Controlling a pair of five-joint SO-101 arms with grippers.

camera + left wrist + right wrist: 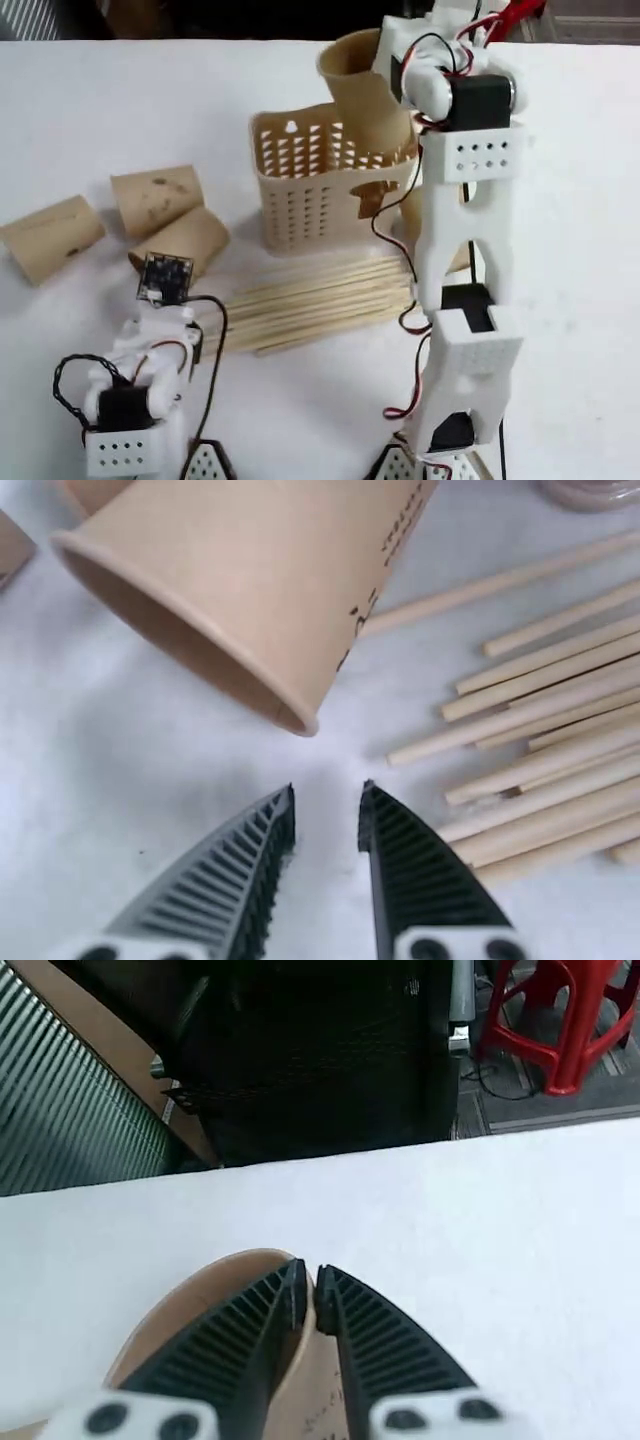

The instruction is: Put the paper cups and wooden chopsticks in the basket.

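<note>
My right gripper (305, 1272) is shut on the rim of a paper cup (190, 1310), held tilted above the far rim of the cream basket (300, 195). In the high view this cup (358, 80) hangs over the basket's opening. Three more paper cups lie on their sides to the left (50, 238), (157, 198), (185, 242). My left gripper (325, 795) is open just short of the nearest lying cup (240, 580), with nothing between its fingers. A bundle of wooden chopsticks (320, 298) lies in front of the basket, beside the left gripper (540, 750).
Part of another tan cup (408, 215) shows behind the right arm's white column (465, 230), beside the basket. Cables hang along both arms. The table's far edge (400, 1150) lies just beyond the held cup, with a red stool (560, 1020) on the floor behind.
</note>
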